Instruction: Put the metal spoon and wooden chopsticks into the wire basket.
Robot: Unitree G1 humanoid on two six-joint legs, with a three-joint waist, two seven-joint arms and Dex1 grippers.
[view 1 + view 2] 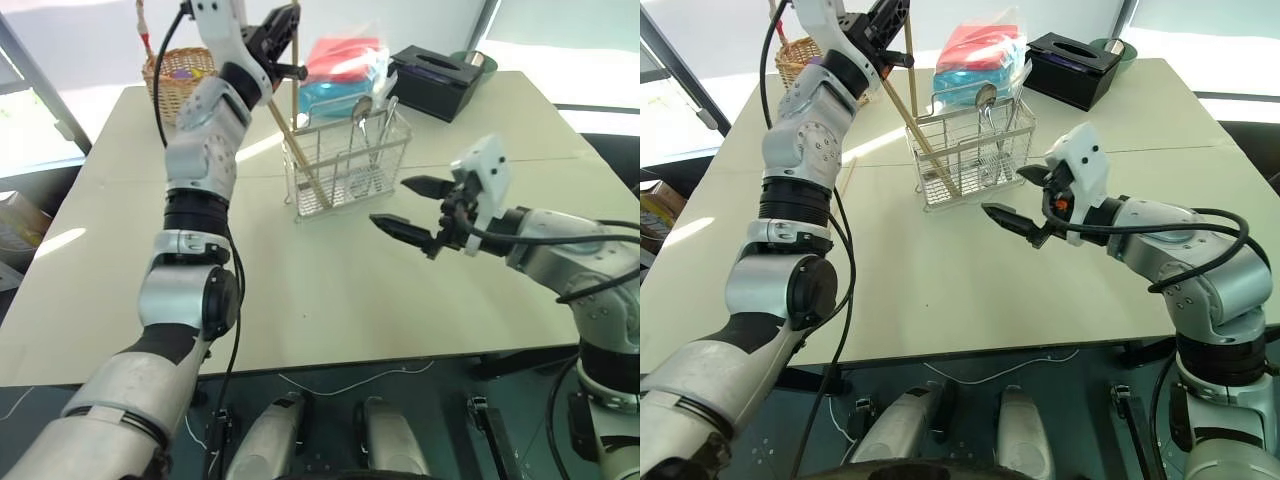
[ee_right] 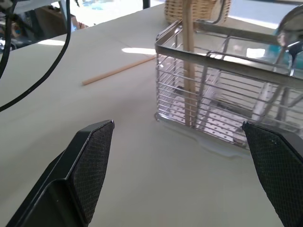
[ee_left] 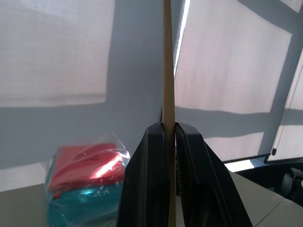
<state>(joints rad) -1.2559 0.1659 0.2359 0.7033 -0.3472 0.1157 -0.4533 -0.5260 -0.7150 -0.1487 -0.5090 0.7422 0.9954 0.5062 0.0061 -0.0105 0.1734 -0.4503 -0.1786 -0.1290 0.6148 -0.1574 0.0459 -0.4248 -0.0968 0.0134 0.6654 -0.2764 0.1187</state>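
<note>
The wire basket (image 1: 348,160) stands at the middle of the table's far half. The metal spoon (image 1: 362,106) stands in it, bowl up. My left gripper (image 1: 287,40) is raised above the basket's left end, shut on one of the wooden chopsticks (image 3: 167,71), which it holds upright. Another chopstick (image 1: 300,160) leans inside the basket, and one more (image 2: 118,71) lies flat on the table to the basket's left. My right gripper (image 1: 392,202) hovers open in front of the basket's right part with nothing between its fingers (image 2: 90,156).
A round wicker basket (image 1: 178,75) sits at the far left corner. Behind the wire basket lie a red and blue bagged package (image 1: 345,62) and a black box (image 1: 435,80). The cream table (image 1: 330,290) has bare room in front.
</note>
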